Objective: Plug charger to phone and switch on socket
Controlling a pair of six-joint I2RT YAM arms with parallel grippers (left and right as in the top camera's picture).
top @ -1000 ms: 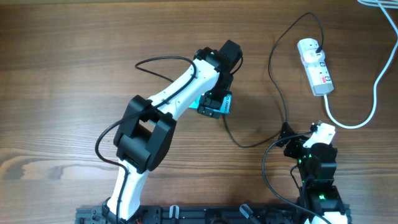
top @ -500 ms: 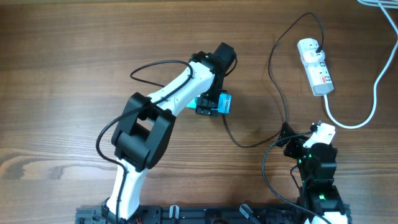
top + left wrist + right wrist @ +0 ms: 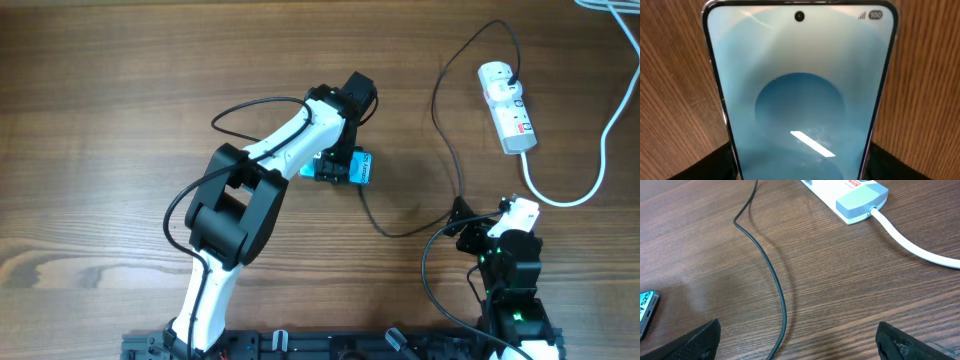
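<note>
The phone (image 3: 363, 168) lies flat at the table's middle, cyan screen up, mostly covered by my left gripper (image 3: 338, 166). In the left wrist view the phone (image 3: 800, 85) fills the frame and my left gripper (image 3: 801, 159) has a black finger pressed against each long edge. The charger (image 3: 441, 110) runs as a thin black cable from the socket (image 3: 507, 107) down to the phone's right end; its tip is hidden. My right gripper (image 3: 800, 345) stands open above the charger cable (image 3: 771, 272), holding nothing. The right gripper (image 3: 478, 228) sits at the lower right.
The socket's grey end (image 3: 860, 202) and its thick white cord (image 3: 912, 237) lie ahead of the right gripper. That white cord (image 3: 592, 175) loops along the table's right edge. The left arm's own black cable (image 3: 250, 105) arcs over the table left of the phone.
The left gripper has shifted slightly left over the phone and its jaws have narrowed onto the phone's edges. The right arm has not moved.
</note>
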